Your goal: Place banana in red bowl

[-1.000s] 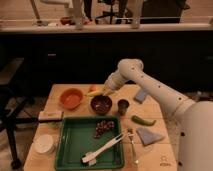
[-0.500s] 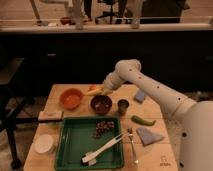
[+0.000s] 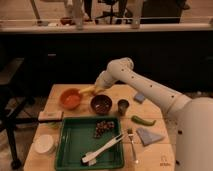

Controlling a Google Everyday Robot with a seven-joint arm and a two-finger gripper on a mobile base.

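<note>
The small yellow banana (image 3: 87, 90) hangs in the air just right of the red bowl (image 3: 70, 98), over the wooden table. My gripper (image 3: 96, 88) is shut on the banana's right end, at the tip of the white arm that reaches in from the right. The red bowl is orange-red and sits at the table's back left. The banana's left tip is near the bowl's right rim and slightly above it.
A darker maroon bowl (image 3: 101, 104) sits right of the red one, then a small dark cup (image 3: 123, 106). A green tray (image 3: 91, 143) holds utensils and dark pieces. A green vegetable (image 3: 143, 120), blue cloth (image 3: 148, 135), blue sponge (image 3: 139, 98) and white container (image 3: 44, 144) lie around.
The arm has carried the banana leftward, from over the maroon bowl toward the red bowl's right rim.
</note>
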